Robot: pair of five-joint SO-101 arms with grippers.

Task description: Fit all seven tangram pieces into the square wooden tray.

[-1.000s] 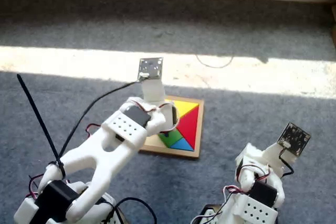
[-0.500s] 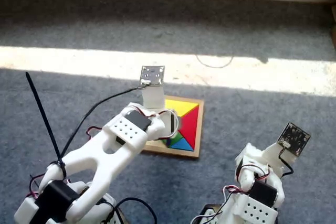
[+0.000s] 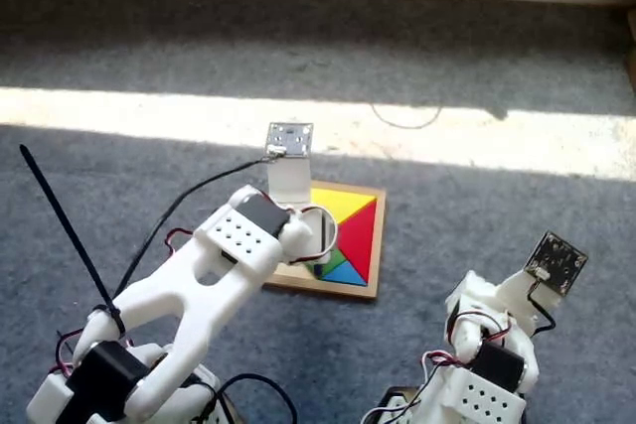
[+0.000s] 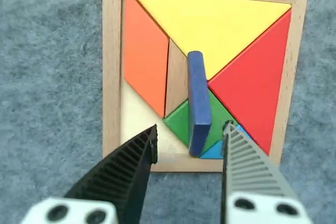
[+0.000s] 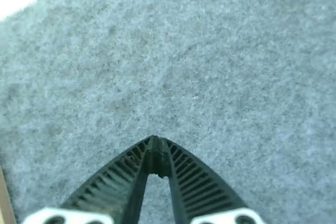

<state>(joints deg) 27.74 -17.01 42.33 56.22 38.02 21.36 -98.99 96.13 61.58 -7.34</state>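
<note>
We see 1 blue piece (image 4: pixel 198 103) standing on edge in the tray (image 4: pixel 111 77), its long axis running from centre to rim. The left gripper (image 4: pixel 190 128) is open, straddling it. The right gripper (image 5: pixel 156 153) is closed over carpet (image 5: pixel 210 51).

Pale wooden tray (image 4: pixel 111 77), yellow triangle (image 4: pixel 210 24), red triangle (image 4: pixel 252 87), orange parallelogram (image 4: pixel 144 61), green square (image 4: pixel 181 121), dark blue piece (image 4: pixel 198 103), light blue piece (image 4: pixel 215 152), speckled grey carpet (image 4: pixel 47 77), black ribbed left end effector (image 4: pixel 190 128), white arm (image 3: pixel 199 295).

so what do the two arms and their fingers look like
The left arm and right arm are white plastic with black motors and red, white and black wires. The left carries a long black cable tie. The left fingers are ribbed, one black, one grey; right fingers both black.
</note>
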